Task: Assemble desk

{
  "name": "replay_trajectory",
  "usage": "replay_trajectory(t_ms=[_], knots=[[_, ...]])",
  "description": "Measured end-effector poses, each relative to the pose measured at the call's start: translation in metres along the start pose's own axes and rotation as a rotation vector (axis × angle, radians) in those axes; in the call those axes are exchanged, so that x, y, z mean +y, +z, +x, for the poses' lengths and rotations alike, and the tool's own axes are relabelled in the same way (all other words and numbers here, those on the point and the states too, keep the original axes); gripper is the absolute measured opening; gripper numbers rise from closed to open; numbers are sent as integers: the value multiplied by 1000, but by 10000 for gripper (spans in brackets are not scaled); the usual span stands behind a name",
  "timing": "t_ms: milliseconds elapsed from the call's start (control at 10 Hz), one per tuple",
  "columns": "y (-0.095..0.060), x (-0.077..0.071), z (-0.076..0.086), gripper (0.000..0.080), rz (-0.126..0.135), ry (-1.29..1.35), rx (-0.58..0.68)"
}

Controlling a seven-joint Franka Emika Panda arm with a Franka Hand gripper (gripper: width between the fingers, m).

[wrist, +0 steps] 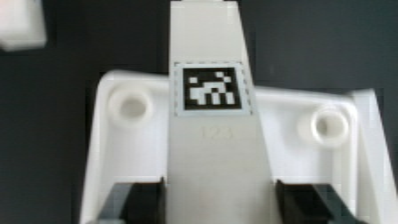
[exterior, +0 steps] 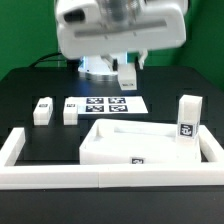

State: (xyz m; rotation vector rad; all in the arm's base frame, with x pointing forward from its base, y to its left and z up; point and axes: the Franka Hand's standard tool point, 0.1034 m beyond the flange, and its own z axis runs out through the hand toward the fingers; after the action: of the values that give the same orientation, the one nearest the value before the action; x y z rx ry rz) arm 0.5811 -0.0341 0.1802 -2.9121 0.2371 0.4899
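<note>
progress: upright leg (exterior: 187,118) stands at the near corner of the tabletop (exterior: 120,138), on the exterior view's right. i judge it fitted, though the joint itself is hidden from me.
left to do: loose leg (exterior: 42,110) and second loose leg (exterior: 70,110) sit apart from the tabletop, just beside the marker board (exterior: 105,105). neither is mounted, so i put the job at under halfway.
fingers: my fingers (wrist: 143,200) are partly closed, pinching the held leg (wrist: 210,150) from both sides, its tag (wrist: 210,88) facing the wrist camera.
position: the held leg hangs over a white part i take to be the tabletop, between a round socket (wrist: 128,102) and another socket (wrist: 329,122), both empty. i can't tell whether they touch.
</note>
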Motion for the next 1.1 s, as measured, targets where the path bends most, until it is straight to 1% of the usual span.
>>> replay_trajectory(t_ms=[100, 200, 400, 500, 600, 700, 800, 900, 1000, 1100], knots=[[-10, 4, 9, 290, -3, 0, 79], [-6, 2, 10, 290, -7, -3, 138], [-8, 4, 15, 290, -22, -1, 306], [-9, 5, 19, 290, -23, 5, 361], [-16, 8, 31, 290, -14, 13, 449], [-29, 12, 41, 290, 2, 15, 517], [-39, 19, 49, 290, 6, 20, 589], [-42, 23, 52, 290, 8, 27, 636], [-43, 30, 53, 290, -30, 39, 758], [-24, 30, 45, 290, -63, 42, 804]])
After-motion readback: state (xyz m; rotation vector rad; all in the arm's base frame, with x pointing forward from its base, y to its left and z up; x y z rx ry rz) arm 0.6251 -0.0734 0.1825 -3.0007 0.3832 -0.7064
